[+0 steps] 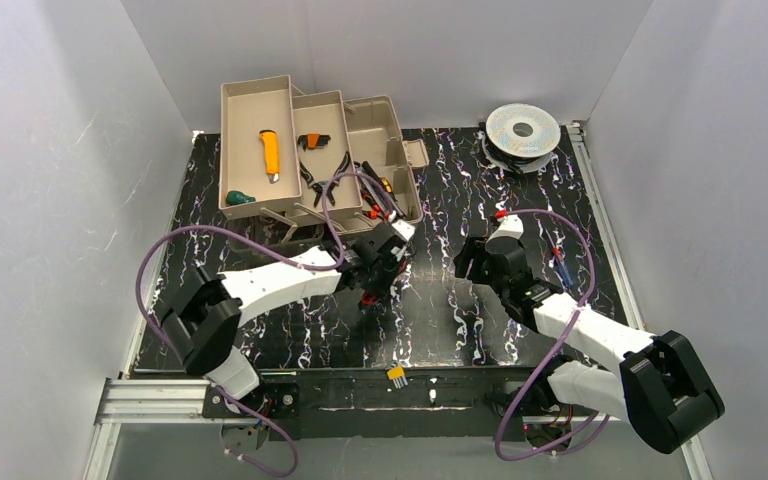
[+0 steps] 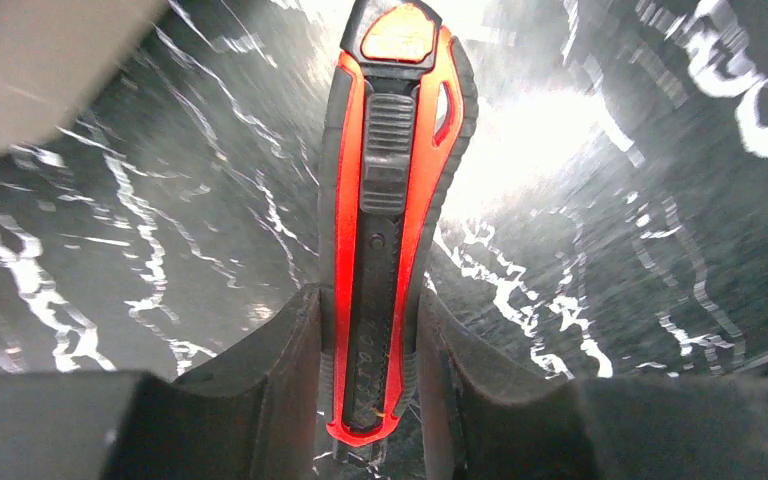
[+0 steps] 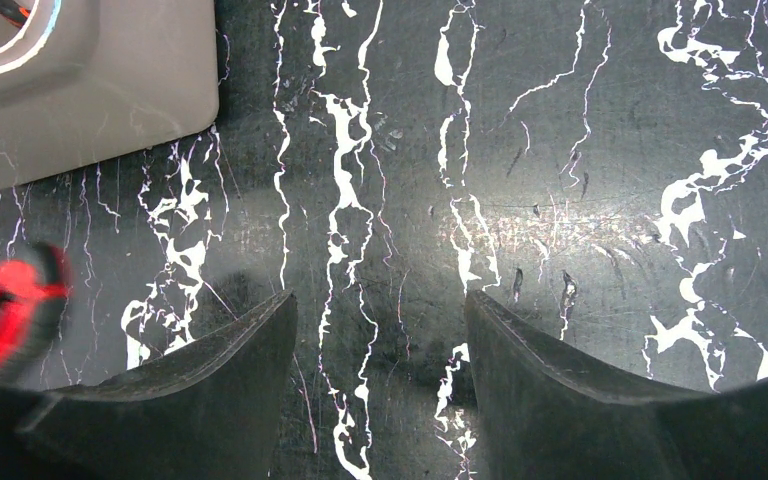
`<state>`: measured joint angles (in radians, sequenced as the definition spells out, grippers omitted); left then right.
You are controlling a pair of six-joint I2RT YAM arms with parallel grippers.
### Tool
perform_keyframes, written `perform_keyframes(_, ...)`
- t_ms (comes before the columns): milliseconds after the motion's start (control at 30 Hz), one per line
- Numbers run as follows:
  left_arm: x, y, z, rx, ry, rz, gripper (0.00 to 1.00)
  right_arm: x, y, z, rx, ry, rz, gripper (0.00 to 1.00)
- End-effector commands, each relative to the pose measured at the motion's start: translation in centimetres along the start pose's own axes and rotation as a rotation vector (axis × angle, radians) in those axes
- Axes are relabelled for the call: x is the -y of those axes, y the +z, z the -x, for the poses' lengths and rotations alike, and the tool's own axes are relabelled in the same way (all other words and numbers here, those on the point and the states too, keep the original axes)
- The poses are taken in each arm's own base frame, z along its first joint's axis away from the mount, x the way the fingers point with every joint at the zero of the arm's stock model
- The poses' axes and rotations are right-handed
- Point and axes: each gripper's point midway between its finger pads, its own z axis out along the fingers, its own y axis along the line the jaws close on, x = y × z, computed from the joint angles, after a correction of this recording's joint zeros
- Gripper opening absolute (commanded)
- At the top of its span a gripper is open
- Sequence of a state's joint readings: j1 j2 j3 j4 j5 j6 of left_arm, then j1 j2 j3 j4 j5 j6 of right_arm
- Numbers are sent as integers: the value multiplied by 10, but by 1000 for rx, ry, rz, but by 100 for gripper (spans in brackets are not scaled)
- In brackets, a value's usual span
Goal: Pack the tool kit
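Observation:
The tan toolbox (image 1: 385, 125) stands open at the back left, its fold-out trays spread out. A yellow knife (image 1: 271, 155) lies in the left tray (image 1: 235, 110), and black pliers and an orange and black tool lie in the middle tray. My left gripper (image 2: 372, 340) is shut on a red and black utility knife (image 2: 390, 200), with both fingers pressed against its sides. In the top view that gripper (image 1: 375, 278) sits just in front of the toolbox. My right gripper (image 3: 380, 330) stands open above bare tabletop, and the red knife (image 3: 10, 315) is a blur to its left.
A round silver wire spool (image 1: 523, 130) sits at the back right. A small green item (image 1: 240, 197) lies in the left tray. A small yellow part (image 1: 397, 375) rests on the near rail. White walls enclose the black marbled table (image 1: 480, 190). A toolbox corner (image 3: 80, 100) shows in the right wrist view.

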<state>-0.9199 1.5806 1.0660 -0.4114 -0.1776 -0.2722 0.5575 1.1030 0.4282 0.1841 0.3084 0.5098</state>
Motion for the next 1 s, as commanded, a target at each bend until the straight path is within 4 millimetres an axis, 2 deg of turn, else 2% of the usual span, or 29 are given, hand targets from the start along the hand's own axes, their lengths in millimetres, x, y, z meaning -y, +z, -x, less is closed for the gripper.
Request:
perform_keyframes(0, -30, -84, 102, 337, -90, 102, 0, -4, 1, 14, 50, 19, 6, 69)
perform_keyframes(133, -70, -131, 161, 481, -193, 204, 0, -5, 1, 13, 45, 20, 11, 69)
perform_keyframes(300, -124, -188, 207, 648, -240, 388, 0, -4, 1, 13, 47, 19, 8, 69)
perform_keyframes(467, -207, -223, 217, 664, -341, 616, 0, -5, 1, 12, 45, 19, 14, 69)
perform_keyframes(567, -252, -237, 210, 660, -405, 714, 0, -4, 0, 11, 44, 18, 10, 69)
perform_keyframes(667, -284, -243, 200, 651, -457, 761, 0, -3, 0, 12, 46, 20, 8, 69)
perform_keyframes(733, -304, -238, 193, 634, -493, 771, 0, -3, 0, 12, 48, 21, 10, 69)
perform_keyframes(867, -340, -216, 180, 577, -541, 806, 0, -4, 1, 11, 44, 21, 12, 68)
perform_keyframes(967, -361, -185, 171, 517, -566, 792, 0, -4, 1, 10, 41, 23, 15, 68)
